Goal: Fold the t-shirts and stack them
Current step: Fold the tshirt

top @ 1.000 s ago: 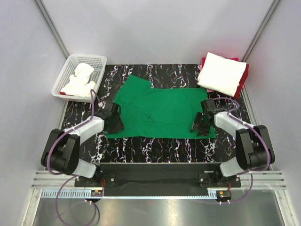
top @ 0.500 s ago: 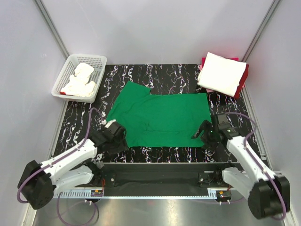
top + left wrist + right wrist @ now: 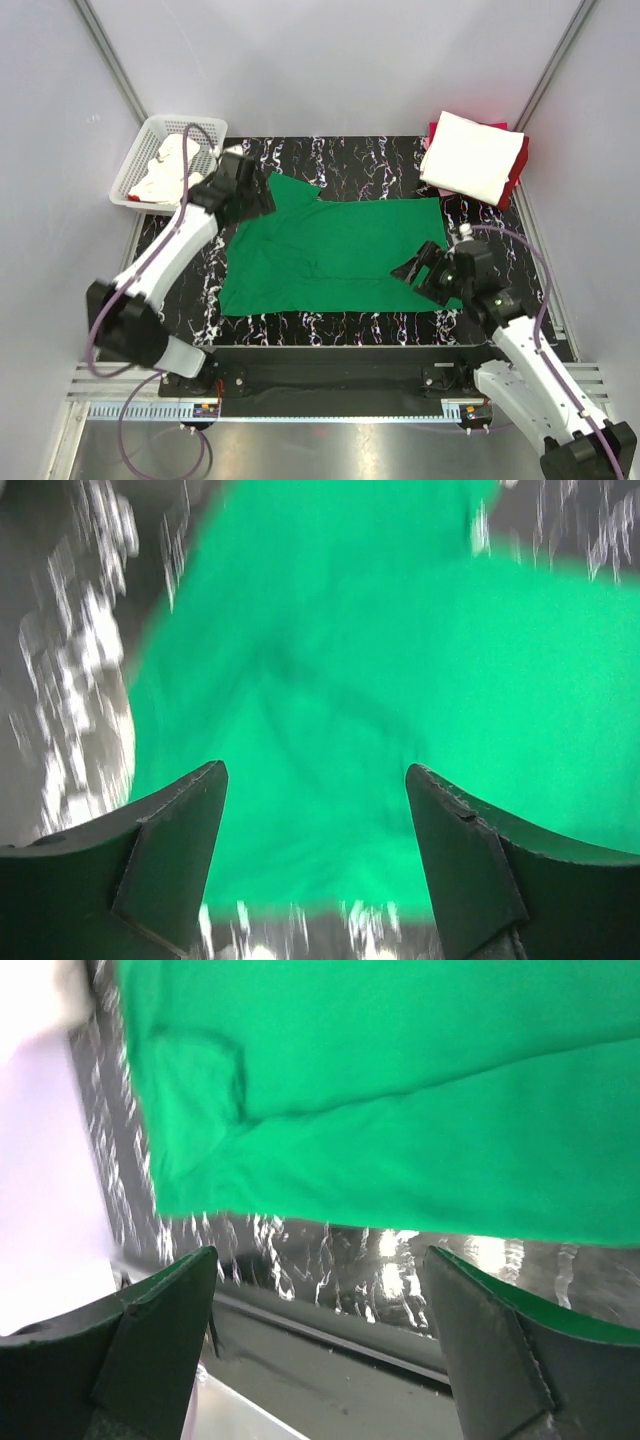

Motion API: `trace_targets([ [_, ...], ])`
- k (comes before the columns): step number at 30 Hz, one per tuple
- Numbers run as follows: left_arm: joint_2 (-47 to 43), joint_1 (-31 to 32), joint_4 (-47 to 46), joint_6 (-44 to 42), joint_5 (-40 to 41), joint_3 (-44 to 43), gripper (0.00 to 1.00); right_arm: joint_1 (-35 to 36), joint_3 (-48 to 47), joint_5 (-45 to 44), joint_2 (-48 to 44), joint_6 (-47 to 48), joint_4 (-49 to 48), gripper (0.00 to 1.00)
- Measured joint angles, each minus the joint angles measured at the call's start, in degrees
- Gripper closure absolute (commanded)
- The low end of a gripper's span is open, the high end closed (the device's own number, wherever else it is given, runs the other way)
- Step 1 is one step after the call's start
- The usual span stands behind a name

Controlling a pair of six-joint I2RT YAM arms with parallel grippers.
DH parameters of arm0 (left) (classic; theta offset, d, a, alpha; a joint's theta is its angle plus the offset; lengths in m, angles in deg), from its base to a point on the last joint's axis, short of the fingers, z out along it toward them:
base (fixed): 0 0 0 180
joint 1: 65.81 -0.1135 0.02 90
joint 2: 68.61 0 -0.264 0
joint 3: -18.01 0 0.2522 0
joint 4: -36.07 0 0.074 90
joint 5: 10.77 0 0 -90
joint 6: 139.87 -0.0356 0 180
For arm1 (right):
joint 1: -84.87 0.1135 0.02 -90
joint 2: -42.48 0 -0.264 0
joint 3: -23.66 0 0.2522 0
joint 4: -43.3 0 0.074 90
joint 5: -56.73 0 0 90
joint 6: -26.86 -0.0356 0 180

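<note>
Green t-shirt (image 3: 340, 250): spread flat at the centre of the table (image 3: 330, 322), one sleeve pointing to 11 o'clock; judged to be laid out so that folds can be started from its edges.
Left tool (image 3: 315, 768): held wide above the sleeve end of the shirt at 10 o'clock, with nothing between its fingers; probably placed there for a pinch on the sleeve.
Right tool (image 3: 320, 1252): held wide over the shirt's edge at 4 o'clock; no cloth is gripped.
Folded pile: a white t-shirt (image 3: 472, 155) is rested on a red t-shirt (image 3: 518, 172) at 1 o'clock, kept apart so that the stack can be built there.
Basket (image 3: 160, 120): set at 10 o'clock, with crumpled white cloth inside, seemingly waiting its turn.
Stage: folding of the green shirt is judged not yet begun.
</note>
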State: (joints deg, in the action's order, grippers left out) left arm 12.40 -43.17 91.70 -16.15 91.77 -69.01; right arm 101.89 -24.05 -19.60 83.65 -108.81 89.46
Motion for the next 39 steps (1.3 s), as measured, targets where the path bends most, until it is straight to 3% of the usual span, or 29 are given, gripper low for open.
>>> trace_targets([
  [6,23.89,-7.19,-6.21,-9.03,-5.64,-18.14,0.23,10.38,10.73,0.90,-2.32,0.39,-12.13,0.07],
  [14,50.82,-11.98,-8.72,-13.90,-13.92,-44.50,0.22,11.82,15.78,1.11,-0.22,0.90,-21.84,0.05],
  [19,61.22,-13.33,-9.03,-13.68,-15.45,-54.29,0.21,11.82,16.20,1.49,1.62,0.87,-25.62,0.05],
  [24,65.37,-13.94,-10.36,-9.79,-16.92,-56.92,0.25,11.85,16.41,2.12,2.82,0.87,-27.19,0.04],
  [26,65.37,-13.99,-11.06,-7.96,-18.25,-56.87,0.28,11.85,16.44,2.12,2.91,0.87,-27.56,0.04],
  [27,65.61,-13.99,-11.34,-6.60,-19.15,-56.37,0.37,11.85,16.44,2.14,3.06,0.87,-28.04,0.04],
  [30,65.61,-13.90,-13.46,-4.70,-20.00,-54.84,0.48,11.85,16.44,2.14,3.21,0.85,-28.24,0.04],
  [36,65.61,-13.90,-16.57,-2.97,-21.20,-53.09,0.63,11.85,16.55,2.14,3.21,0.85,-28.33,0.04],
  [39,65.61,-13.90,-16.79,-2.36,-21.33,-52.68,0.86,11.85,16.76,2.16,3.50,0.85,-28.35,0.03],
])
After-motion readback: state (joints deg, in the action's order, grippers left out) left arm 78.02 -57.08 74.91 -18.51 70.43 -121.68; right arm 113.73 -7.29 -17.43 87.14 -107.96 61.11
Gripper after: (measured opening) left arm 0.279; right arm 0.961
